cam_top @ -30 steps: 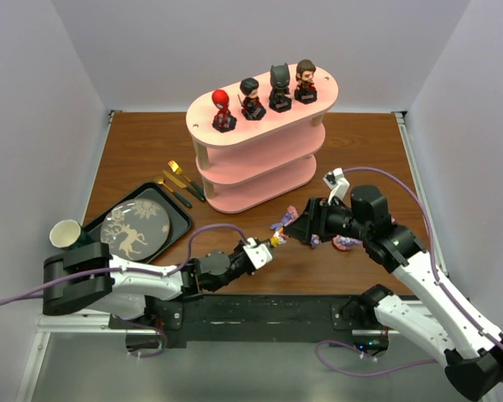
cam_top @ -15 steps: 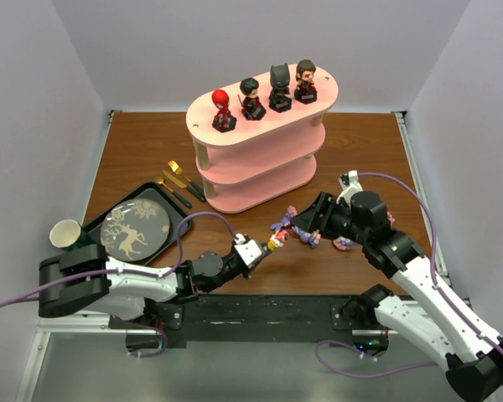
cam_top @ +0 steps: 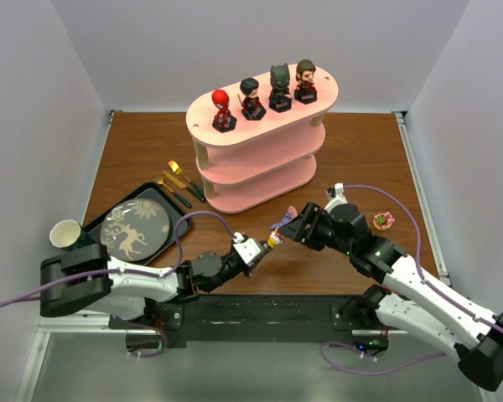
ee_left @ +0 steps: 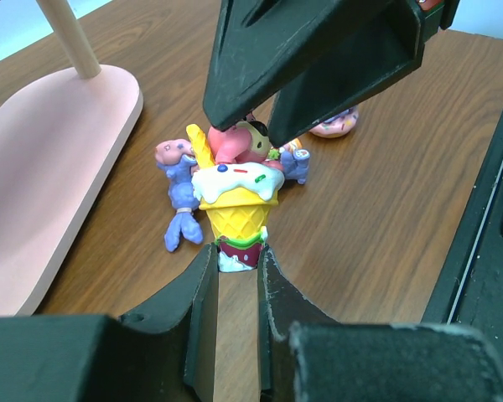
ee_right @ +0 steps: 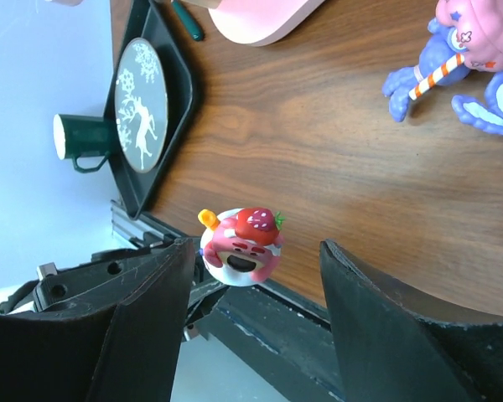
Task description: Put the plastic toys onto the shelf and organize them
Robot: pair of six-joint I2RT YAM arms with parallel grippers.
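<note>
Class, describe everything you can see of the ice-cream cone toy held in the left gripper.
The cone toy is glossy plastic: a yellow waffle cone with white sprinkled icing, topped by a pink bear-like head carrying a strawberry and a yellow stick. Its red, green and white foot is pinched by the left gripper, the head pointing away. The right gripper straddles its head, jaws open, not visibly touching.

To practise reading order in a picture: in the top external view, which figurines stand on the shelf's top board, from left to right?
Red figurine → black-haired figurine → black eared-mask figurine → brown-haired figurine, all on the pink shelf.
</note>
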